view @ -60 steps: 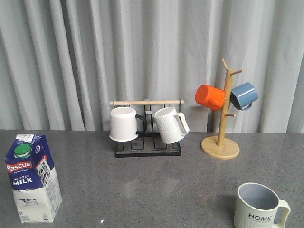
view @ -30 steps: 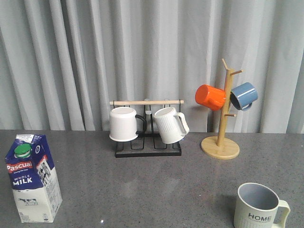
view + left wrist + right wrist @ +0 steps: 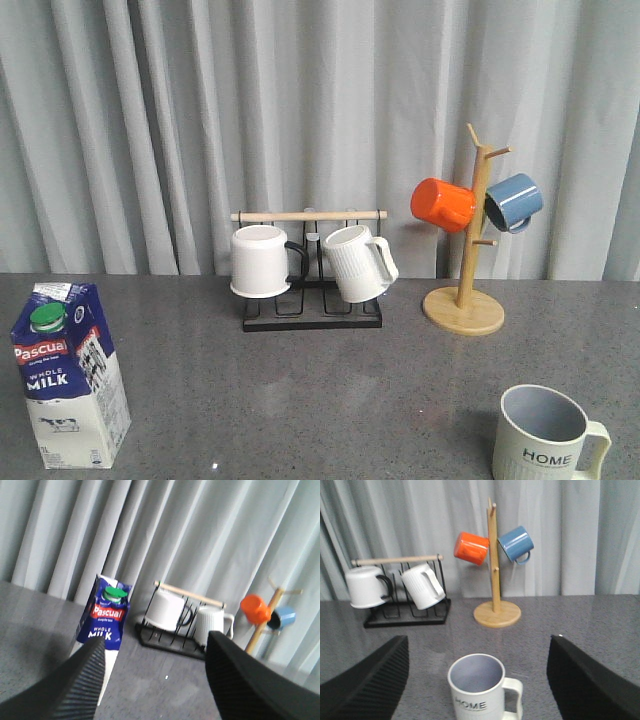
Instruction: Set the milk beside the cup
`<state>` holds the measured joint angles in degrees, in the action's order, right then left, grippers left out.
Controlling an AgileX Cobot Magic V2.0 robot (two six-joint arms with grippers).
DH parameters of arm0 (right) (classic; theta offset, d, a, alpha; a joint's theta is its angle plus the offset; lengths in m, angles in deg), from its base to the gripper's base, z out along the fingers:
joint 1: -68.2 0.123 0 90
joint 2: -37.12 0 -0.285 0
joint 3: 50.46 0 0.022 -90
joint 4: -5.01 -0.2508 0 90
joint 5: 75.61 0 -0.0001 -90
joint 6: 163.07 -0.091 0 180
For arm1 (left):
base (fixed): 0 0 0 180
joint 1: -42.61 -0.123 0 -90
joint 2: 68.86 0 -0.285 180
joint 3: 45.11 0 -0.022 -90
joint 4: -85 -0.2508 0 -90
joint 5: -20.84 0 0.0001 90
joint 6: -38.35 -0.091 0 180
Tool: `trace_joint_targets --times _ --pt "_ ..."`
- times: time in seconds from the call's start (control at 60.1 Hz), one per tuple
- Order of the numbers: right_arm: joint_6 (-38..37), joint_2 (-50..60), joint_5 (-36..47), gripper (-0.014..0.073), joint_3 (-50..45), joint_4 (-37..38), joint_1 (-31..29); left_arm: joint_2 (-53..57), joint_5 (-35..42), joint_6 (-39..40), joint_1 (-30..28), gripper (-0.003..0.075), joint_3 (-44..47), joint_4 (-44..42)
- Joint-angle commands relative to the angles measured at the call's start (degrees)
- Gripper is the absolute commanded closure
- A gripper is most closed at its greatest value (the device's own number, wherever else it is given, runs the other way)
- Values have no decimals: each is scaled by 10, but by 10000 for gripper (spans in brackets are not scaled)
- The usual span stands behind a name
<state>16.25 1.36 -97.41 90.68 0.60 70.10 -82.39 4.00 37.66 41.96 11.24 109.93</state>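
Surface (image 3: 300, 390): grey, speckled, backed by pale curtains. Mug tree (image 3: 466, 290): wooden, on a round base, right rear, carrying an orange mug (image 3: 442, 204) and a blue mug (image 3: 514, 202). Black wire rack (image 3: 310, 300): centre rear, with a wooden rail, holding a plain white mug (image 3: 258, 261) with a black handle and a white ribbed mug (image 3: 356, 263). Milk (image 3: 70, 375): blue-and-white carton, green cap, upright at the near left corner, untouched, well apart from the cup. Cup (image 3: 545, 435): cream, lettered "HOME", upright at the near right edge, handle to the right. Left pincer (image 3: 155, 680): released, jaws part open, the carton seen beyond the one finger, nothing between them. Right pincer (image 3: 475, 680): likewise released and empty, the cup seen between its fingers. Handling note: the reach for the carton looked to be the step in hand; a square grip on the body below the gable, kept upright, would probably serve best, setting it down just beside the cup without nudging it.
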Motion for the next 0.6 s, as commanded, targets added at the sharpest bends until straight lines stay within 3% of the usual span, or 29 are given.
trace_joint_targets --times 0.0,0.166,0.349,0.582 --pt "7 -48 56 64 56 32 2 -56 0 -18 -1 284 -51 -1" --pt "15 -67 152 114 68 47 2 -110 -11 -28 -1 284 -81 0" --pt "29 -105 22 128 69 126 2 -124 -8 -28 -1 284 -81 0" --pt "-7 -198 -61 128 66 133 2 -124 -8 -29 -1 284 -81 0"
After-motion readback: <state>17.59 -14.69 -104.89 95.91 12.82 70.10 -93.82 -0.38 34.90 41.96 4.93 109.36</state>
